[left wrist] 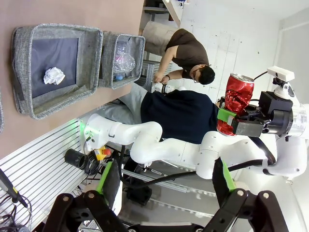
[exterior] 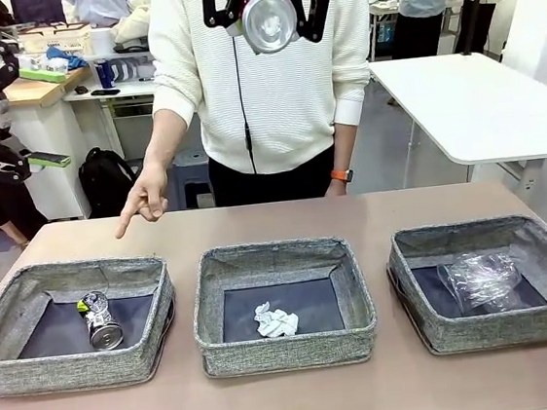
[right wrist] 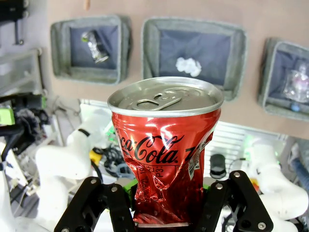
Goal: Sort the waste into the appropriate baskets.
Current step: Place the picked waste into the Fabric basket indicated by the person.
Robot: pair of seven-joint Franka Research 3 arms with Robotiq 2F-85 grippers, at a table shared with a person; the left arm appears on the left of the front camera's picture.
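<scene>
Three soft-sided bins of grey woven fabric with dark flat bottoms sit in a row on the brown table [exterior: 294, 399]. The left basket [exterior: 37, 372] holds a dark printed can [exterior: 100, 321] lying on its side, silver end toward the camera. The middle basket [exterior: 287, 352] holds a crumpled white paper wad [exterior: 275, 321], small and ragged. The right basket [exterior: 507, 327] holds crinkled clear plastic [exterior: 480, 278], seemingly a cup or bottle, though the glare makes it hard to tell which.

Behind the table stands a person in a pale striped sweater, whose hand [exterior: 143, 201] hangs over the far edge above the left basket with the index finger pointing down. A white table [exterior: 478, 105] stands farther back on the right.

The left gripper [left wrist: 164, 186] has its green-padded fingers spread wide apart with nothing between them, raised well off the table. The right gripper [exterior: 269, 17] hangs high above the middle basket, in front of the person's chest, its black jaws clamped on a crushed red can [right wrist: 166, 159]. The can's metal is dented and creased at the waist, its silver top round and intact.
</scene>
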